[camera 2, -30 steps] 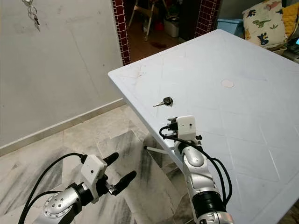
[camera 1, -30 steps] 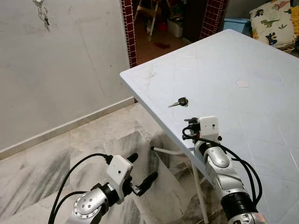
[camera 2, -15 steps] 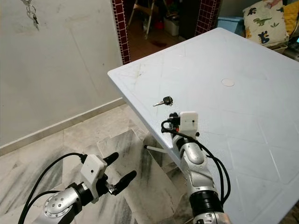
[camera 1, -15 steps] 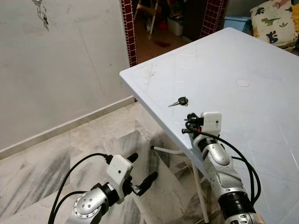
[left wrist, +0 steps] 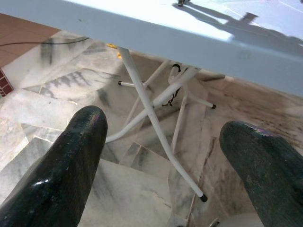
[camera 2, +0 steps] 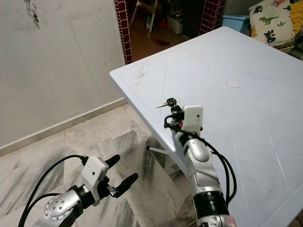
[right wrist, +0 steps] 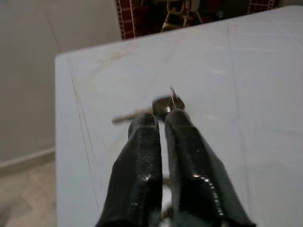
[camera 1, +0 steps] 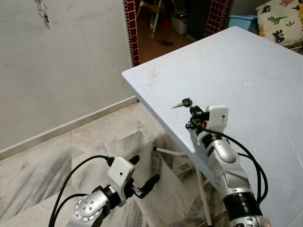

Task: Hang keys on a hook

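The key lies flat on the white table, near the table's left edge and not far from its far-left corner. The right gripper reaches over that edge, its fingers nearly closed with only a thin gap between them, tips right at the key's dark head; I cannot tell whether they touch it. The left gripper hangs well above the marble floor, beside the table, fingers spread apart and holding nothing. High on the wall another bunch of keys hangs.
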Motion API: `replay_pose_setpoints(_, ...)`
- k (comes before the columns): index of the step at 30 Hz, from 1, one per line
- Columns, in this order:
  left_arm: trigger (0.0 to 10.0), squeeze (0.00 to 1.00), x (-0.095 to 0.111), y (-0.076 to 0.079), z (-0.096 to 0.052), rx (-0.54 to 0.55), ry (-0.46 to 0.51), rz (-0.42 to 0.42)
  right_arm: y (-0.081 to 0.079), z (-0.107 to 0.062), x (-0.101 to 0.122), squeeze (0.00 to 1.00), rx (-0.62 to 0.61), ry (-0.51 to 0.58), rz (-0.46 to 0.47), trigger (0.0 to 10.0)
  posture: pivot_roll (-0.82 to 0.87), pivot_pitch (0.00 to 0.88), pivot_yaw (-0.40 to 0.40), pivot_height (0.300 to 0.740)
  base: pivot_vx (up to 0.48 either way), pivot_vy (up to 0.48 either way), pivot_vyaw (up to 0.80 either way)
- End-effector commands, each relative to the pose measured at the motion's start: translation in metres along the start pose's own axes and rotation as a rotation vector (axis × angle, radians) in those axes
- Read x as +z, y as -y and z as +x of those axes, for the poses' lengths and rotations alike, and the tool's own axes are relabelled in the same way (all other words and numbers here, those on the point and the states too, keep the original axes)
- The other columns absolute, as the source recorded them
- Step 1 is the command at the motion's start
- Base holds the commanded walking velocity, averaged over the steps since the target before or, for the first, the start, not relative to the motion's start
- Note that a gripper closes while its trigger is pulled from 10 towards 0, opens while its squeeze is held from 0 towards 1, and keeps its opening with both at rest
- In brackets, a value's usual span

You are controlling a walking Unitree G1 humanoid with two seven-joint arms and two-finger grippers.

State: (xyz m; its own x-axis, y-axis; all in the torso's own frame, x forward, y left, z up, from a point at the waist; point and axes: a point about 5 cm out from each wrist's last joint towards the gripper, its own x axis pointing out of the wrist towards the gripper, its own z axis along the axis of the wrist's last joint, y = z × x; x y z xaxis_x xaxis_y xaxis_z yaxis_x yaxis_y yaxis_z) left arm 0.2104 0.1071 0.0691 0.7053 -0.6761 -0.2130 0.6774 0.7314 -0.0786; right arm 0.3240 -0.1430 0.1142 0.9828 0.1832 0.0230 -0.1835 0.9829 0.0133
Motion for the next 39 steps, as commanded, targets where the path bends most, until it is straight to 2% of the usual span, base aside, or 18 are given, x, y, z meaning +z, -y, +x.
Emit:
replay_pose_setpoints(1, 10.0, 0.00, 0.002, 0.000, -0.003, 0.005, -0.003, 0.011, -0.003, -0.001, 0.002, 1.00, 0.014, 0.007, -0.034, 10.0, 0.04, 0.115, 0.064, 0.740, 0.000, 0.000, 0.00)
replay_pose_setpoints(3, 10.0, 0.00, 0.001, 0.001, -0.003, 0.002, -0.006, 0.009, -0.004, -0.006, -0.005, 1.00, 0.022, -0.009, -0.073, 10.0, 0.04, 0.117, 0.066, 0.740, 0.000, 0.000, 0.00)
replay_pose_setpoints(16, 10.0, 0.00, -0.001, 0.001, -0.005, 0.002, -0.014, 0.004, -0.007, -0.016, -0.021, 1.00, 0.040, -0.053, -0.088, 10.0, 0.04, 0.122, 0.063, 0.740, 0.000, 0.000, 0.00)
replay_pose_setpoints(32, 10.0, 0.00, -0.001, 0.000, -0.003, 0.002, -0.012, 0.005, 0.000, -0.006, -0.023, 1.00, -0.032, -0.048, -0.118, 10.0, 0.04, 0.119, 0.066, 0.740, 0.000, 0.000, 0.00)
replay_pose_setpoints(33, 10.0, 0.00, -0.001, 0.000, -0.003, 0.001, -0.011, 0.006, 0.000, -0.005, -0.023, 0.85, -0.035, -0.045, -0.113, 10.0, 0.04, 0.119, 0.066, 0.740, 0.000, 0.000, 0.00)
replay_pose_setpoints(38, 10.0, 0.00, 0.000, -0.001, -0.002, 0.005, -0.009, 0.008, 0.002, -0.001, -0.023, 0.84, -0.042, -0.049, -0.118, 10.0, 0.04, 0.116, 0.065, 0.740, 0.000, 0.000, 0.00)
replay_pose_setpoints(39, 10.0, 0.00, 0.000, -0.001, -0.002, 0.005, -0.008, 0.010, 0.003, 0.001, -0.023, 0.29, -0.044, -0.049, -0.121, 10.0, 0.05, 0.115, 0.064, 0.740, 0.000, 0.000, 0.00)
